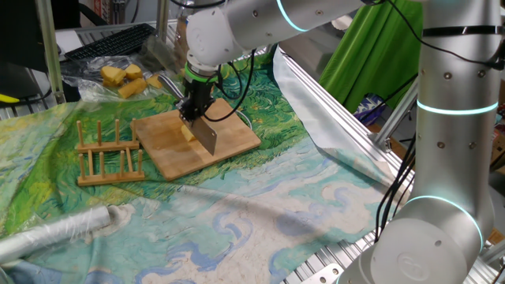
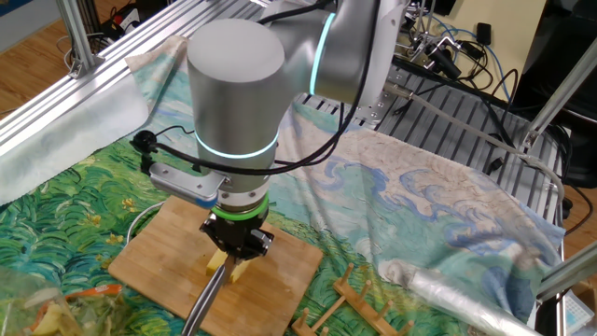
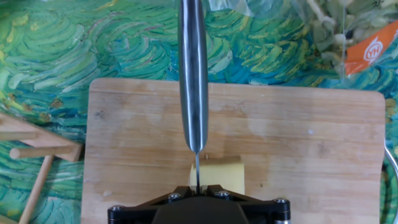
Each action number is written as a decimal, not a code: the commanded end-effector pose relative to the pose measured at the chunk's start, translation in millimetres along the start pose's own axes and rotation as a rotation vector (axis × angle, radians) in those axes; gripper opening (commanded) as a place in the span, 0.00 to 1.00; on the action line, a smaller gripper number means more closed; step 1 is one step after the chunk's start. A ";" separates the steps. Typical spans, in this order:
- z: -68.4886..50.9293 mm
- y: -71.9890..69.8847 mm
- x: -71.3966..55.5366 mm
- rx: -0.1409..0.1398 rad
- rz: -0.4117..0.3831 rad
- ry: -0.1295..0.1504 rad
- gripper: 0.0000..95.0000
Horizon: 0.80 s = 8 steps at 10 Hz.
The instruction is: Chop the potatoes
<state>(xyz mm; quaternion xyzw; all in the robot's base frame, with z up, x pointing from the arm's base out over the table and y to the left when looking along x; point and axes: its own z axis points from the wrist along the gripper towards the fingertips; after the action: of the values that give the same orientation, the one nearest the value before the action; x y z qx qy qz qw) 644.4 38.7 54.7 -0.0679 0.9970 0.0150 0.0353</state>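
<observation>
Gripper [image 1: 196,113]: black two-finger unit on the silver arm, pointing straight down; jaws drawn nearly together and clamped on the blade of a steel-bladed kitchen knife [image 3: 193,81]. In the hand view the handle runs straight out from the jaws and the blade shows only as a thin line.

Potato [image 3: 217,178]: one pale-yellow peeled blocky chunk, lying near the middle of the board directly below the jaws. The knife's edge sits on or in its left portion; how deep it has gone cannot be told. No separate slices are visible.

Chopping board [image 3: 298,143]: light bamboo, rectangular, flat on the tabletop and bare apart from the chunk.

Cloth [image 1: 260,213]: green-and-blue swirl-painted fabric covering the tabletop under the board.

Rack [image 1: 109,154]: wooden pegged stand, just beside the board's edge.

Spare pieces [image 1: 122,77]: yellow chunks on clear plastic, well apart at the far side.

Step, as judged: a downward cut through the chunk, early in the task. Next move calls for pressing through to the board, lifting clear, then shifting sideways for another cut.
</observation>
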 end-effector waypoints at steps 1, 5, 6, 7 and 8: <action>27.1 1.4 0.8 0.001 0.000 -0.013 0.00; 26.9 1.2 1.2 0.005 0.002 -0.020 0.00; 22.5 0.7 1.7 0.009 -0.001 -0.014 0.00; 16.0 -0.1 2.3 0.008 -0.002 -0.001 0.00; 8.3 -1.1 3.6 0.010 -0.003 0.009 0.00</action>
<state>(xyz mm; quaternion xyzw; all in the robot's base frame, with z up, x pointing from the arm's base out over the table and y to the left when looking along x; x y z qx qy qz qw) 641.8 38.0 54.4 -0.0685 0.9971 0.0091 0.0322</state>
